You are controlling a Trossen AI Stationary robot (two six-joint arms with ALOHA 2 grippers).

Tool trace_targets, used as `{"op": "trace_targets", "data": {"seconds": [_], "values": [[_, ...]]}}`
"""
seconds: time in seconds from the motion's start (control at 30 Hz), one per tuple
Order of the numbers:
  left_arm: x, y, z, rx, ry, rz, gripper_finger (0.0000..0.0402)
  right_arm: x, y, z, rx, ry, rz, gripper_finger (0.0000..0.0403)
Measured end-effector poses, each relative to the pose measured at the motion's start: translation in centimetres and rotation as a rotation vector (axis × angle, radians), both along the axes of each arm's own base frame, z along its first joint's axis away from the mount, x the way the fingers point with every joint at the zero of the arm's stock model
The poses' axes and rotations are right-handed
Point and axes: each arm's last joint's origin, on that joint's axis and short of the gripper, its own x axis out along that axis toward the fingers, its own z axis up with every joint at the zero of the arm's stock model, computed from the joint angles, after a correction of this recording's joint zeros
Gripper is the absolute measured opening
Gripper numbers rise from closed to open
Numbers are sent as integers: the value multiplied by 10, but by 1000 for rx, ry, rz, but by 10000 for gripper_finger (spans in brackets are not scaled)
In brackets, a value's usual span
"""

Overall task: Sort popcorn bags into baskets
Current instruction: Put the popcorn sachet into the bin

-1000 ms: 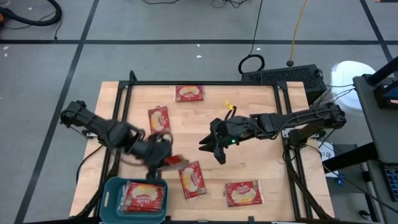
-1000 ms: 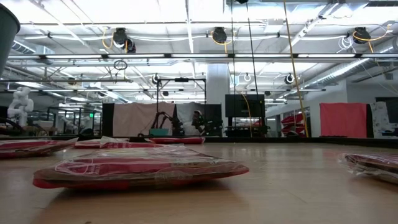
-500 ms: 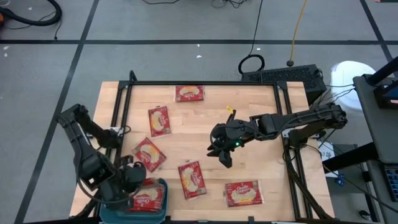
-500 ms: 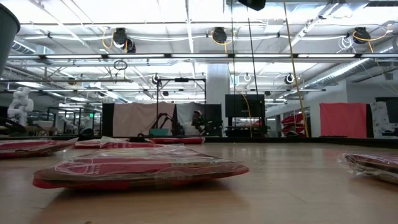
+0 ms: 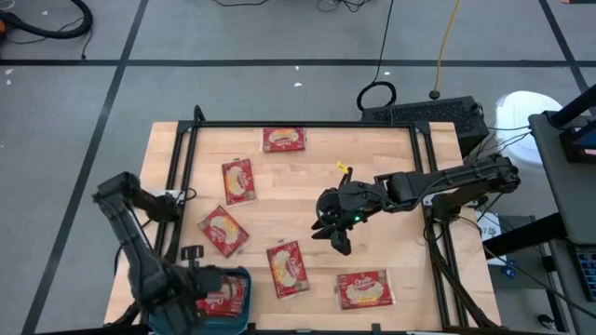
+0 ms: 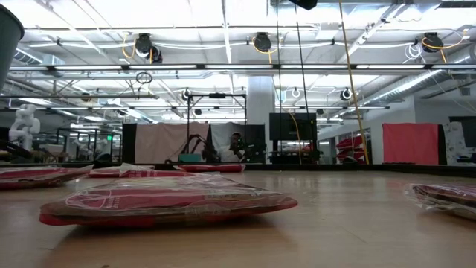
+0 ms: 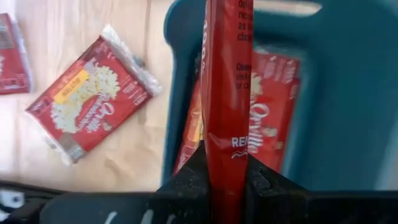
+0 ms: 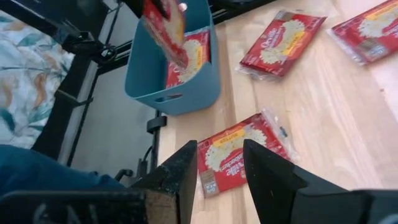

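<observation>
Red popcorn bag (image 7: 225, 93) is pinched upright in my left jaws (image 7: 225, 177) above the teal basket (image 7: 348, 106); my right jaws (image 8: 219, 163) stand spread over the bench (image 8: 348, 118).

Cool, even light is falling from overhead, leaving only soft, short shadows on the pale wooden table (image 5: 307, 186). In the low view, long white ceiling strip lights (image 6: 223, 30) are glaring — nearly washing out — while the nearest flat red plastic popcorn packet (image 6: 167, 201) is lying slightly out of focus. The edge-on red packet (image 7: 225, 93) in the left wrist view is blurring at close range.
</observation>
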Motion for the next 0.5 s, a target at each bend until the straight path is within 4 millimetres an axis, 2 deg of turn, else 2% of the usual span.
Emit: {"op": "trace_targets", "data": {"seconds": [0.5], "values": [[15,-21,-44,157,83,-107,42,-1,0,-2,10,27,-12,121]]}}
